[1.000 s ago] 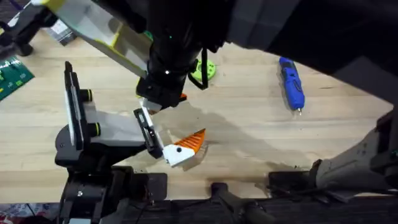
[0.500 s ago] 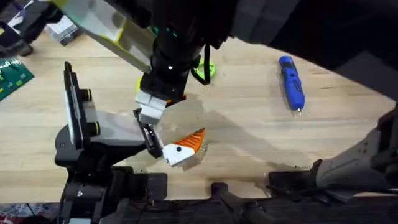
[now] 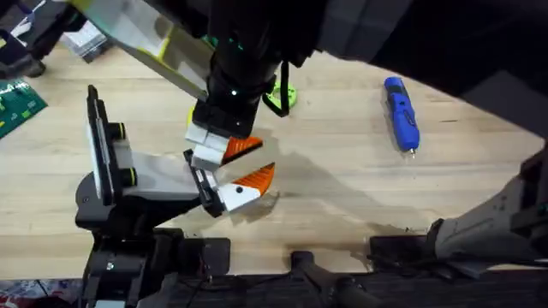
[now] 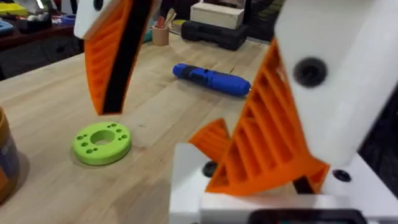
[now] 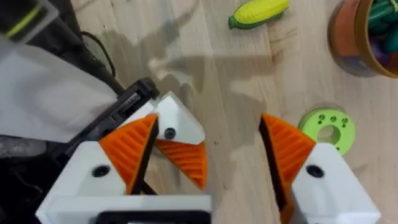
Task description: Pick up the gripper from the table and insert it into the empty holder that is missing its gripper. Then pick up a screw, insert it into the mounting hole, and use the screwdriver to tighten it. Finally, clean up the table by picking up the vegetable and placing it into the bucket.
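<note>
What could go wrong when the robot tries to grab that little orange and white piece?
1. The right gripper has its jaws open around the small gripper, but the piece sits close to one side, not in the middle. Closing might shove or twist it instead of pinching it.
2. The holder is right next to that side, so the nearer finger could bump it.

Overhead camera: fixed above the arm bases, looking down and forward over the table [image 3: 342, 197]. Left wrist camera: low, near the tabletop, facing the screwdriver [image 4: 211, 79]. Right wrist camera: close, looking straight down. All three share the green disc [image 3: 282, 96].
</note>
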Available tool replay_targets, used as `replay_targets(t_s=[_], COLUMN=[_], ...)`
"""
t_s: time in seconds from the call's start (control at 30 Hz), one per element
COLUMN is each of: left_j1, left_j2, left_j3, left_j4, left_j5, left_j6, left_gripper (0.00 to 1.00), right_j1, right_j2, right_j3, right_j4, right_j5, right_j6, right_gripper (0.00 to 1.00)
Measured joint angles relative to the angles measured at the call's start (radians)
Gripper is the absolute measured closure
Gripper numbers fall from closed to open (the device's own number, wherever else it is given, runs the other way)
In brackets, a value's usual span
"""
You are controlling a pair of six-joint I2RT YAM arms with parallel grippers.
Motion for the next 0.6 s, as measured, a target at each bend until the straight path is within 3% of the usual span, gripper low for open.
replay_targets(t_s=[0.33,0.6], left_j1=[0.0,0.0], left_j2=[0.0,0.0], left_j3=[0.0,0.0], left_j4=[0.0,-0.001], left_j5=[0.002,0.002], left_j6=[0.002,0.006], left_gripper=[0.974,0.985], right_j1=[0.002,0.006], right_j2=[0.0,0.0], right_j3=[0.0,0.0], right_j4=[0.009,0.011], right_j5=[-0.002,-0.001], right_j6=[0.001,0.001], right_gripper=[0.005,0.005])
